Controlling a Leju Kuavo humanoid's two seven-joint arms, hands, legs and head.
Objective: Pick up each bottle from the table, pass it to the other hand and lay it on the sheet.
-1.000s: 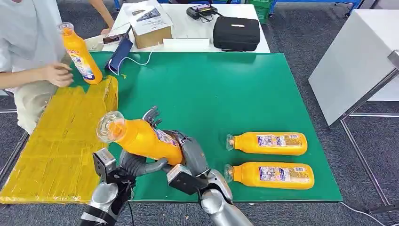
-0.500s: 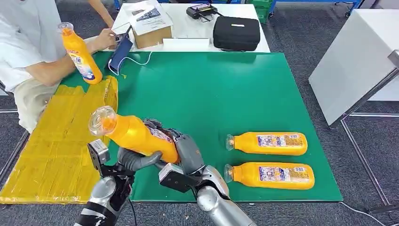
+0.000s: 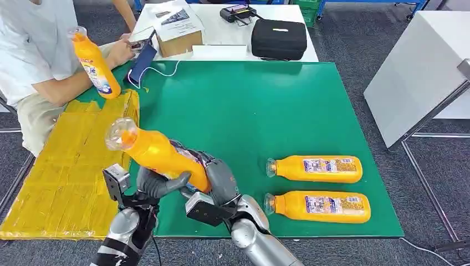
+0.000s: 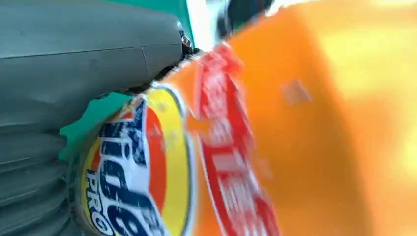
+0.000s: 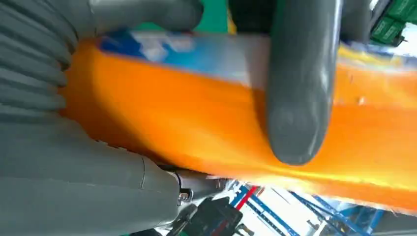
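I'm mid hand-over: the bottle (image 3: 158, 157) sits tilted between my two hands, cap up and away from me, above the table's near edge. My left hand (image 3: 158, 184) grips its lower body from beneath, thumb wrapped across. My right hand (image 3: 217, 178) is curled round the base end, though the wrist views are blurred, so I can't be sure how firmly. The sheet (image 3: 66, 166) lies just to the left of my left hand. Next, my right should let go, then my left carries the bottle over and lays it flat.
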